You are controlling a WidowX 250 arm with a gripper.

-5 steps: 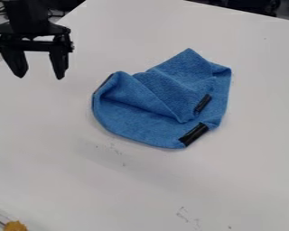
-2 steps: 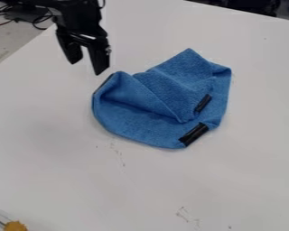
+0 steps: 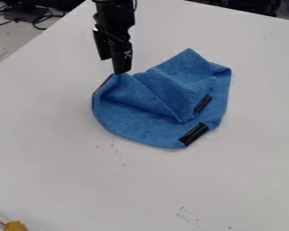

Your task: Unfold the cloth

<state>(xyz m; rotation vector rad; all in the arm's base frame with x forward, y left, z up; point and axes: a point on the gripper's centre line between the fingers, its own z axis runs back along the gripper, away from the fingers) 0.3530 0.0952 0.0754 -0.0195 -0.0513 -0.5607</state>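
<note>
My black gripper [image 3: 112,66] hangs down from the top edge, left of centre, turned partly side-on. One finger is visible behind the other with a gap at the tips, so it stands open. Its nearer fingertip is right at the upper left corner of the blue cloth [image 3: 135,125]; whether they touch I cannot tell. The cloth lies bunched on the table, with folded layers over its middle and right side. Black tape patches mark its lower right edge, an inner fold and its left edge.
The white table [image 3: 62,149] carries faint dark scuffs in front of the cloth. At the bottom left corner is an orange-yellow piece [image 3: 15,226] beside a clear edge. Dark cables [image 3: 41,19] lie beyond the table at the upper left.
The gripper has moved right from the upper left to the cloth's upper left corner and has turned from front-on to partly side-on. The cloth has kept its shape and place.
</note>
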